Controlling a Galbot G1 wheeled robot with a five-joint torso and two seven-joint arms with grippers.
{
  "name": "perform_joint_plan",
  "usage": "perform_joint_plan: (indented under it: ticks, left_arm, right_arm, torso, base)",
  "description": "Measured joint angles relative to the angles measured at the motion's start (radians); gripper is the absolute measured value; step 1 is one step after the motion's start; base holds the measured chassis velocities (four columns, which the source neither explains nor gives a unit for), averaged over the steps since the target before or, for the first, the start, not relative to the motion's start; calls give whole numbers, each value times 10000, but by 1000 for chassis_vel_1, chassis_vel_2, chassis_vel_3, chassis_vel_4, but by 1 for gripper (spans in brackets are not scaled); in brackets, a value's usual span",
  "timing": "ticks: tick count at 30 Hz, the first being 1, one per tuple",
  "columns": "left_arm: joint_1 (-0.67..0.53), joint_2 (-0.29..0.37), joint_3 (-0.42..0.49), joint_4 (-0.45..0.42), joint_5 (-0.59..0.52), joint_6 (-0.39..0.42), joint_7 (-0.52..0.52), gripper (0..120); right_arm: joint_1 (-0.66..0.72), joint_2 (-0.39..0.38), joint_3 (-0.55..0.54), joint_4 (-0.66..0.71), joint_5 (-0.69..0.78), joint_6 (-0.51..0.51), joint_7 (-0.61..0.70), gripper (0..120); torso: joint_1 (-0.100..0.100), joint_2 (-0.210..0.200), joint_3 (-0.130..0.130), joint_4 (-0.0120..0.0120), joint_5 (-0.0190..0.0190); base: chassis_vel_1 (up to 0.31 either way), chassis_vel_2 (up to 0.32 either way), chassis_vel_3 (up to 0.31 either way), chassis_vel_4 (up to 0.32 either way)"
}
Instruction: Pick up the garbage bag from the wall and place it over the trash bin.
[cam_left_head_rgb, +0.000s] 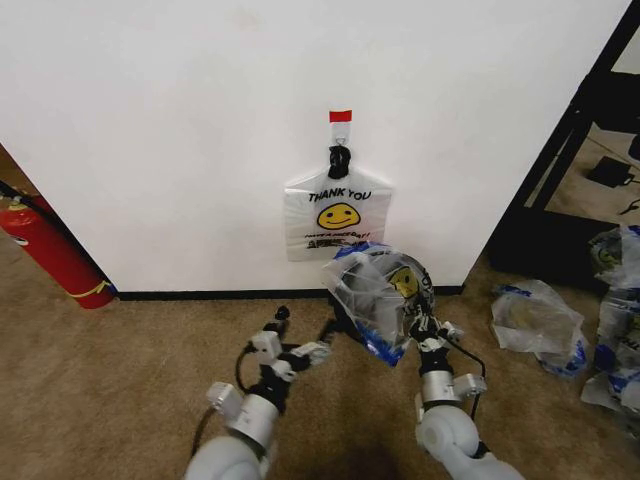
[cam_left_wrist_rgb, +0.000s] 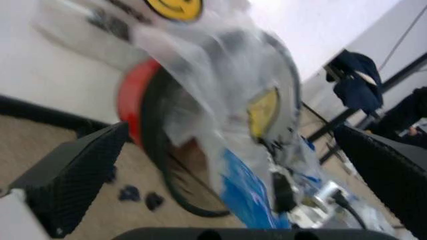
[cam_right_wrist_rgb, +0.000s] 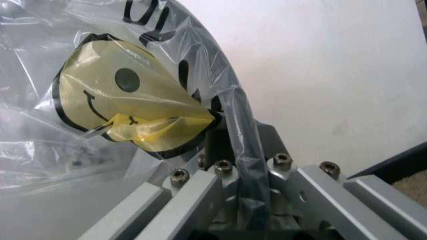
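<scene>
Carpet by the white wall (cam_left_head_rgb: 180, 150). Right end effector (cam_left_head_rgb: 418, 322) pinches the garbage bag (cam_left_head_rgb: 378, 290), draped over the trash bin (cam_left_wrist_rgb: 143, 115) near the baseboard. Left end effector (cam_left_head_rgb: 300, 345) is spread, just left of it. Judgement: pull the film evenly down past the rim, without tipping the bin.

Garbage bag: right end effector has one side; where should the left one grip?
Probably the blue-trimmed lower edge of the garbage bag, hanging slack toward the open left end effector. Come from the robot's left, low: the right end effector pinches the opposite side, and the trash bin sits behind.
</scene>
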Motion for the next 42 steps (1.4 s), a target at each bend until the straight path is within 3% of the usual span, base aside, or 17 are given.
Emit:
perform_joint_plan:
  ticks: [9, 19, 39, 42]
  left_arm:
    - [-167, -305, 204, 894, 1365, 656, -600, 93]
    - [-221, -389, 278, 735, 1184, 1144, -826, 80]
    - [-222, -411, 380, 441, 888, 1451, -705, 4]
    - [-217, -412, 379, 441, 870, 1452, -667, 0]
  right_arm:
    - [-180, 251, -325, 445, -612, 255, 67, 0]
    - [-279, 288, -361, 490, -878, 274, 15, 0]
    - [-39, 298, -337, 416, -887, 255, 123, 0]
    - [-16, 310, -337, 396, -886, 254, 124, 0]
  torso:
    - [0, 0, 1, 2, -2]
    - [1, 0, 1, 2, 0]
    - [2, 0, 1, 2, 0]
    - [2, 0, 1, 2, 0]
  base:
    - [0, 0, 0, 0]
    - [0, 0, 0, 0]
    - [0, 0, 0, 0]
    - [0, 0, 0, 0]
